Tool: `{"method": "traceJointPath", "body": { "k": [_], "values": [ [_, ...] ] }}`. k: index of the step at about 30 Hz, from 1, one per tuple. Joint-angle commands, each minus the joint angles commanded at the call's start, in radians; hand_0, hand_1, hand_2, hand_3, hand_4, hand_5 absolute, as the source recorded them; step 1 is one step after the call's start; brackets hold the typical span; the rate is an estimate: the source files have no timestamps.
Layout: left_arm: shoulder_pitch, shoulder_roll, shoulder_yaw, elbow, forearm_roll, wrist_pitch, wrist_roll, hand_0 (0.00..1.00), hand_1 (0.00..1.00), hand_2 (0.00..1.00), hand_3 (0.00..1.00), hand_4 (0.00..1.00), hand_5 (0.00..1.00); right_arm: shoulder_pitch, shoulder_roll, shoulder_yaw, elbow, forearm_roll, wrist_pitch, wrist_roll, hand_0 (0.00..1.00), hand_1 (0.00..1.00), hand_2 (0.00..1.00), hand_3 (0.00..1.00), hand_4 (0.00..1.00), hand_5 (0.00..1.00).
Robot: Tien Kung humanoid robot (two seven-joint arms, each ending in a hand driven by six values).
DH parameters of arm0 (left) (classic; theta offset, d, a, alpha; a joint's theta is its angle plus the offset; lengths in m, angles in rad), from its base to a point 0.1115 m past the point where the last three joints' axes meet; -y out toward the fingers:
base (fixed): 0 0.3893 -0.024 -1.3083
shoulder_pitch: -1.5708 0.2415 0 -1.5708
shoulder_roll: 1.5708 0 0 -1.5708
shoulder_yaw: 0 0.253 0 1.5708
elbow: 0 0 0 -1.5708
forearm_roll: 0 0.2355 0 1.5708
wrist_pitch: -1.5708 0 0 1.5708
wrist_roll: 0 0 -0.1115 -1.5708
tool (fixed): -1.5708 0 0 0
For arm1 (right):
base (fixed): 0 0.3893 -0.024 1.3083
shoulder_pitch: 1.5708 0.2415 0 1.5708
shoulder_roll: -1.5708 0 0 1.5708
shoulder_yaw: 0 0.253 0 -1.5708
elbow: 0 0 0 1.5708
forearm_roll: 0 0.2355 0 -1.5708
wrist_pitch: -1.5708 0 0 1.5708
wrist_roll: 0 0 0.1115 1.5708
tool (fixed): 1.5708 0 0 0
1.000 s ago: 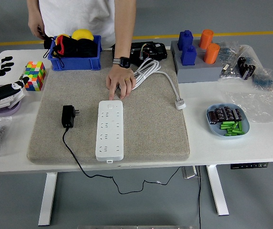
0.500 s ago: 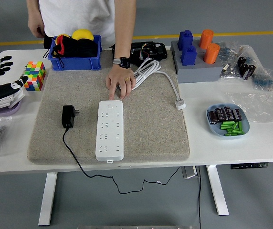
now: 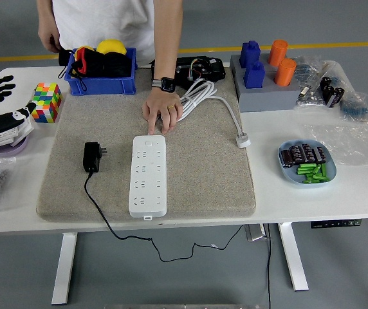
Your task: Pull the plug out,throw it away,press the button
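Observation:
A white power strip (image 3: 148, 174) lies lengthwise on the grey felt mat (image 3: 203, 174). A black plug adapter (image 3: 92, 156) lies unplugged on the mat to its left, its black cord trailing over the table's front edge. A person's hand (image 3: 161, 115) rests on the mat at the strip's far end, a finger touching it near the button (image 3: 148, 141). My left hand (image 3: 0, 116) hovers at the far left edge, fingers spread, holding nothing. The right arm is out of sight.
A blue bin (image 3: 101, 69) with a yellow and black items stands at the back. A colour cube (image 3: 46, 102), a purple dish (image 3: 7, 145), a coiled white cable (image 3: 200, 96), a grey block holder (image 3: 264, 87) and a blue plate of batteries (image 3: 307, 163) are around the mat.
My left hand has barely moved. The person's hand and the plug have stayed put.

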Motion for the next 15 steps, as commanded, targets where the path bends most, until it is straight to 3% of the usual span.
{"method": "traceJointPath", "body": {
  "k": [15],
  "values": [
    [-0.001,0.0,0.001,0.001,-0.001,-0.002,0.001,0.839,0.832,0.835,0.864,0.823,0.227,-0.001,0.0,-0.001,0.0,0.0,0.0,0.0,0.725,0.673,0.664,0.659,0.764,0.633]
  ]
}}
